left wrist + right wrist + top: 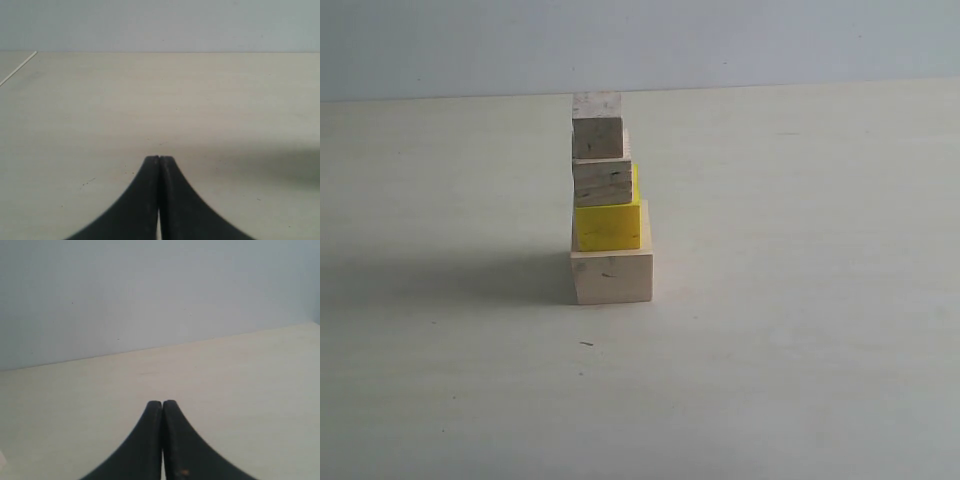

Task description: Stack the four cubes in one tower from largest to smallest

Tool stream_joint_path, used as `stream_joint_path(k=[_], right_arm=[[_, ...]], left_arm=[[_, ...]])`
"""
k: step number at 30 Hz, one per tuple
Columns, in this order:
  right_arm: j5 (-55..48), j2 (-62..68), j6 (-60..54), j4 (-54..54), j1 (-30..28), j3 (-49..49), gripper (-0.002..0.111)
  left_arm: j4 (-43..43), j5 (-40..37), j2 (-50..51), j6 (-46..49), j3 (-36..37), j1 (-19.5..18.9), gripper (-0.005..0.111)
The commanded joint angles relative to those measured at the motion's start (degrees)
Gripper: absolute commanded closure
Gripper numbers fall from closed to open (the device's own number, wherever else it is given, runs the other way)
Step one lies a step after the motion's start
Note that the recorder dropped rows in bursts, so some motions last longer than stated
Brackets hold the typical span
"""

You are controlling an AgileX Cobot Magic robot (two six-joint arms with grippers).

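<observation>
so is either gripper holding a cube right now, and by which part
Nothing is held. The left gripper and right gripper are both shut and empty; the tower stands untouched.

Base cube (611,277): pale bare wood, matt, dark flecks.
Yellow cube (608,226): bright, even painted coat.
Third cube (602,183): darker wood, grain visible, dull.
Top cube (597,135): pale wood, matt.
Worktop (800,350): pale, matt, faint grain lines.
Left end effector (159,159), right end effector (162,403): black, smooth, matt.
</observation>
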State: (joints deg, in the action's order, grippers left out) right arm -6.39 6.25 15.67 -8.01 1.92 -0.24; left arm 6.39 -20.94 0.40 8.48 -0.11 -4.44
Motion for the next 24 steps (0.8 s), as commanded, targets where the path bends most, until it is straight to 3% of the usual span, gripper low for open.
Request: stream_joint_path(k=[1,24], right_arm=[[-1.11,-0.35,-4.19,2.00,0.10,0.24,0.108],[-10.51,-4.04,-4.09,2.42,-2.73,0.24,0.108]], left_arm=[[0.37,0.33,-0.40,0.19,0.11,-0.10,0.107],[0.37,0.33,-0.40,0.19,0.11,-0.10,0.107]])
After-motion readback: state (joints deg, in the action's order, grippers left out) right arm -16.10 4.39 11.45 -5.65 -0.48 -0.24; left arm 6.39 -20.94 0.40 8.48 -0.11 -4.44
